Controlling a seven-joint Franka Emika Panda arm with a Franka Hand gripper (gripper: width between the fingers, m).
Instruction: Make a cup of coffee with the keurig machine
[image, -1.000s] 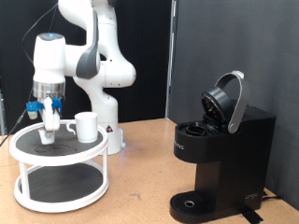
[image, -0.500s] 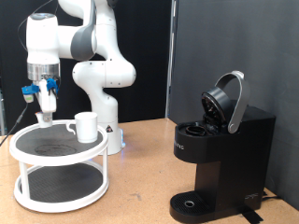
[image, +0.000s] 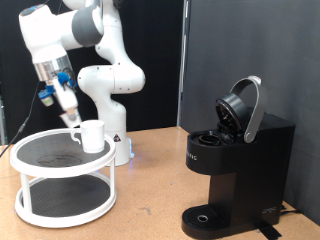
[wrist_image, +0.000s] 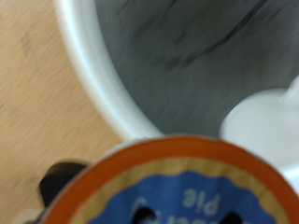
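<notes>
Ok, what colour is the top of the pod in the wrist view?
Blue with an orange rim, on the pod, best seen in the wrist view.

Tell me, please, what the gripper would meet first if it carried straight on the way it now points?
Probably the cup or the rack's top shelf beside it; the gripper tilts down toward them, holding a pod. Depth is unclear.

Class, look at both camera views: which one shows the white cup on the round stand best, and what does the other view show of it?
The exterior view shows the cup best: whole, upright on the white stand, below the end effector. The wrist view is filled by a blurred pod and the stand; a white shape at its edge may be the cup.
</notes>
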